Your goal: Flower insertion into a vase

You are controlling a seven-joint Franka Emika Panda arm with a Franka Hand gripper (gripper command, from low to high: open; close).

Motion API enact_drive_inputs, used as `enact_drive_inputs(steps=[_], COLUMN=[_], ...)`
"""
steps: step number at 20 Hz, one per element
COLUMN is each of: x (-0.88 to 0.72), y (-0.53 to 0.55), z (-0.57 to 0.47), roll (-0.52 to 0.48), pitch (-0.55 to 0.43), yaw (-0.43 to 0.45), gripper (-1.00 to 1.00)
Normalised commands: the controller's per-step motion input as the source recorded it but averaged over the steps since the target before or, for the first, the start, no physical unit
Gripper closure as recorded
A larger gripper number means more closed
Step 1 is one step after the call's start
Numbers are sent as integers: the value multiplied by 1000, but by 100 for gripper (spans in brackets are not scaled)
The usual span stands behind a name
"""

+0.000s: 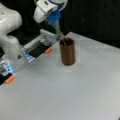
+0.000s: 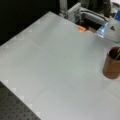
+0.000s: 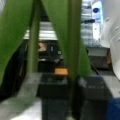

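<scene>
The dark brown vase [image 1: 67,52] stands upright on the white table [image 1: 75,95], toward a front view's top; it also shows at the right edge [image 2: 112,65]. A green flower stem [image 1: 58,30] slants down from my gripper [image 1: 54,20] into the vase's mouth, and its lower end shows inside the rim [image 2: 117,55]. The gripper hangs above and to the left of the vase, shut on the stem. In the wrist view the stem [image 3: 73,50] and broad green leaves [image 3: 15,37] run up from between the dark fingers [image 3: 53,92]. The flower's head is out of view.
The arm's white base [image 1: 10,37] stands at a front view's left. A metal rail [image 1: 40,43] with orange tabs [image 1: 48,50] [image 2: 81,28] lies behind the vase. A dark perforated board [image 2: 12,107] borders the table.
</scene>
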Motion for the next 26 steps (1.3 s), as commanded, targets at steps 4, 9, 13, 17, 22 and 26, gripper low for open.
enact_drive_inputs(steps=[4,9,13,17,22,26], x=[299,264,227,285,383,394], y=[-64,-48,-21,-3,4,7], z=[67,80,65,-36,-188,-231], roll=[-97,-119,-155,-178,-177,-178], pitch=[350,291,235,200,143,101], yaw=[41,44,56,41,24,29], gripper=[100,100,100,100,100,100])
